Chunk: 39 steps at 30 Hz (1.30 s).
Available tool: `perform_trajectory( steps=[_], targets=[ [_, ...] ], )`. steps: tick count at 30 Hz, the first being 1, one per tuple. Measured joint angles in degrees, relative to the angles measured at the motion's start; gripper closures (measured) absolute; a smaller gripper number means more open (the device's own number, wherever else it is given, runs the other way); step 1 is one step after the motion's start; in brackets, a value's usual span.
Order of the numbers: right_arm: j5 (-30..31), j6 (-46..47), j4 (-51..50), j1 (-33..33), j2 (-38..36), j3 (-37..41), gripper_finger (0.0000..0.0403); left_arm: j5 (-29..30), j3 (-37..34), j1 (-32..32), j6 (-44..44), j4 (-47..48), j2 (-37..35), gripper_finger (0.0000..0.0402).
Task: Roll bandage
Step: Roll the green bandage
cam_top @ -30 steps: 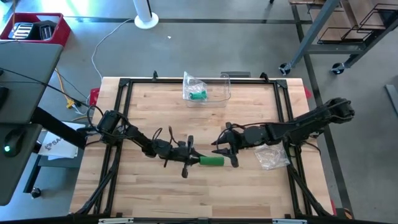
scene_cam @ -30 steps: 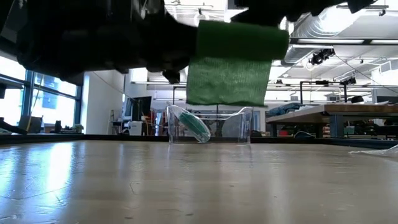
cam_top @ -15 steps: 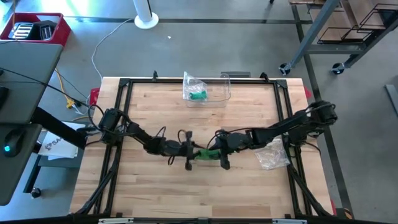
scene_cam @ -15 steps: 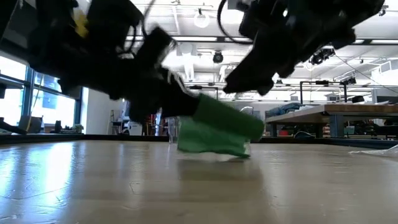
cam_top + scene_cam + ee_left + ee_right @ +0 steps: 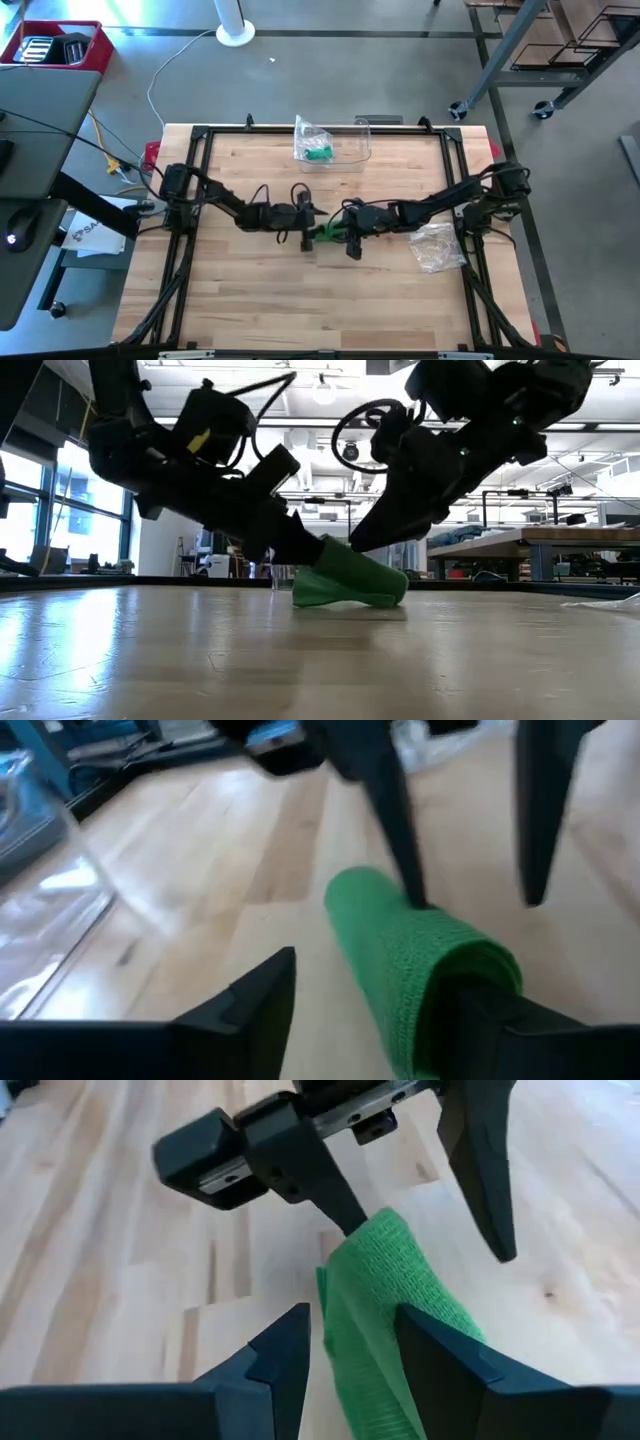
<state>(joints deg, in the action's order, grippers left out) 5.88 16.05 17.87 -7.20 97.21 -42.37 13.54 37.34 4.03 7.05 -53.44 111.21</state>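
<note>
Green bandage (image 5: 327, 233) mostly rolled, lying on table (image 5: 400, 300) centre. Left gripper (image 5: 305, 222) at its 9 o'clock, spread, one finger inside roll. Right gripper (image 5: 350, 231) at 3 o'clock, spread, straddling roll. Loose tail left to wind.

No legible text, label or number anywhere (white sheet beside the table too small)

You get bright daylight glare off the table (image 5: 90, 650) from windows behind; both arms read as silhouettes, and near fingers blur.
</note>
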Motion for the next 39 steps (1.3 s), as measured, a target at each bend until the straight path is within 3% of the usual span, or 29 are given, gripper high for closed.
perform_trajectory(
  steps=[7,14,20,25,29,32,35,39],
  targets=[
    [1.45,-2.05,0.92,2.87,0.82,0.00,0.0258,-0.70,0.04,-4.14,0.54,14.70,-3.07,0.0169],
    [1.32,-3.01,5.75,5.35,5.56,0.00,0.0258,-0.91,0.15,-5.16,1.59,19.17,-4.71,0.0154],
    [0.46,-3.12,7.52,5.79,8.48,-0.17,0.0258,4.62,0.04,-5.16,5.74,28.46,-9.59,0.0153],
    [0.09,-3.96,7.94,4.43,8.39,-0.14,0.0258,9.05,-0.13,-5.20,2.81,39.85,-15.82,0.0153],
    [-0.41,-5.59,9.80,2.91,8.44,-0.02,0.0258,7.57,-0.09,-4.71,-2.98,40.62,-19.09,0.0153],
    [-0.41,-4.80,10.31,1.72,8.45,0.00,0.0258,2.82,0.00,-3.57,-6.69,34.59,-19.59,0.0153],
    [-1.02,-3.70,10.29,0.51,8.46,0.00,0.0258,-1.54,0.02,-2.28,-7.88,27.40,-17.55,0.0153],
    [-3.87,-3.98,10.18,-0.90,8.56,0.03,0.0258,-2.09,-0.01,-1.02,-8.47,22.15,-12.83,0.0153]
  ],
)
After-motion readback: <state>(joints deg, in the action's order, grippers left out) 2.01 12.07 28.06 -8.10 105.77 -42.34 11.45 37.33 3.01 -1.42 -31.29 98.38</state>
